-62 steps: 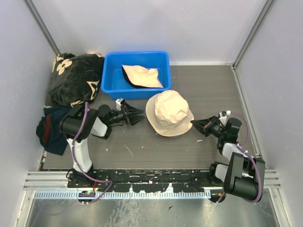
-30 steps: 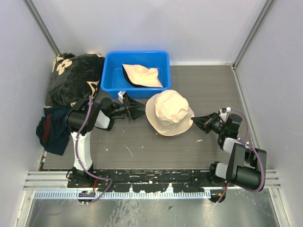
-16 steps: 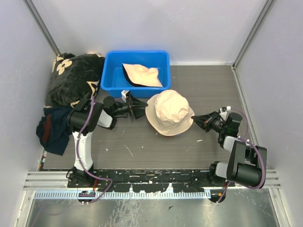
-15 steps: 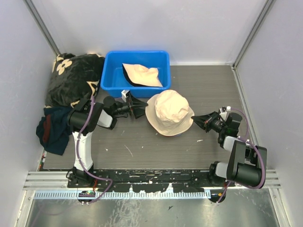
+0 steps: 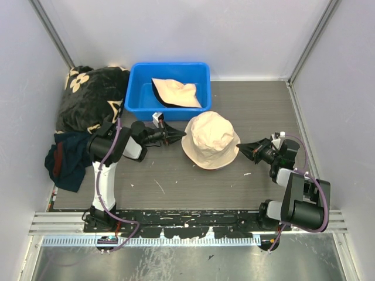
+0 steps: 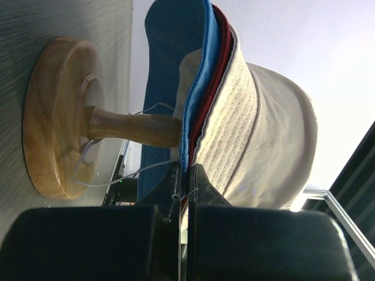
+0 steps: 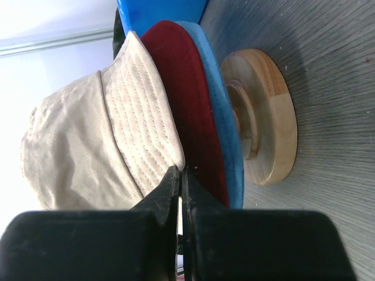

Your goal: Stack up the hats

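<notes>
Stack of hats (image 5: 210, 140), cream on top, rests on a wooden stand (image 6: 55, 117) just in front of the blue bin (image 5: 136, 93), left pincer (image 5: 181, 134) and right pincer (image 5: 240, 147) closed at its brim.

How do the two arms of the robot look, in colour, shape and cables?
The left arm and right arm have black joint housings and white links. A thin purple cable loops along each. The black jaws taper to a point.
</notes>
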`<state>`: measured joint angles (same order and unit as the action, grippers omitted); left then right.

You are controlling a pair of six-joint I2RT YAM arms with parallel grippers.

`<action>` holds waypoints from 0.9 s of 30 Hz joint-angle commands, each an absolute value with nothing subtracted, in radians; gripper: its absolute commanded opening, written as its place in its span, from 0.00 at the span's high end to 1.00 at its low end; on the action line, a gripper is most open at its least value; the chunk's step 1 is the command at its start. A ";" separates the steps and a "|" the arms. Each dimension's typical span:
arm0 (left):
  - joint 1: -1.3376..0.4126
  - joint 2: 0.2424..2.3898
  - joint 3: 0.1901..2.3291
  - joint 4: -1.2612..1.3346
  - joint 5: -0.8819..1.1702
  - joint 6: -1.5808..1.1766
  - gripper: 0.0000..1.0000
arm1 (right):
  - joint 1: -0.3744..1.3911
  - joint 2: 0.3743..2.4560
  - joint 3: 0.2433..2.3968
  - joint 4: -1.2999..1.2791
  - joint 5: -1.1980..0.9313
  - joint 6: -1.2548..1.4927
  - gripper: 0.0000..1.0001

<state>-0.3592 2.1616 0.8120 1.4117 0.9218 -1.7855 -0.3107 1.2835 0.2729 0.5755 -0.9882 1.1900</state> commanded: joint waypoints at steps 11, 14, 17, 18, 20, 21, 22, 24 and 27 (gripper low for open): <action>-0.347 2.246 0.679 1.430 0.907 -1.672 1.00 | -0.314 1.394 0.336 0.478 -0.942 0.996 0.99; -0.346 2.258 0.671 1.431 0.904 -1.667 1.00 | -0.313 1.407 0.352 0.479 -0.945 0.991 0.99; -0.346 2.245 0.675 1.431 0.911 -1.673 0.99 | -0.312 1.385 0.373 0.468 -0.955 0.989 0.99; -0.346 2.232 0.680 1.430 0.912 -1.676 0.96 | -0.312 1.369 0.382 0.454 -0.955 0.984 0.97; -0.346 2.205 0.683 1.430 0.912 -1.685 0.84 | -0.309 1.333 0.404 0.418 -0.956 0.977 0.87; -0.346 2.192 0.679 1.430 0.908 -1.688 0.75 | -0.307 1.317 0.415 0.400 -0.955 0.973 0.82; -0.346 2.181 0.675 1.430 0.903 -1.690 0.66 | -0.307 1.301 0.427 0.379 -0.952 0.964 0.71; -0.345 2.162 0.656 1.431 0.883 -1.681 0.52 | -0.307 1.278 0.452 0.322 -0.934 0.935 0.54; -0.331 2.144 0.622 1.431 0.851 -1.668 0.45 | -0.309 1.267 0.498 0.221 -0.897 0.863 0.48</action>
<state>-0.3477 2.1868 0.6693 1.4548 0.8829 -1.7172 -0.3088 1.3079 0.4160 0.3481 -0.9577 0.9756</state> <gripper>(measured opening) 0.519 0.497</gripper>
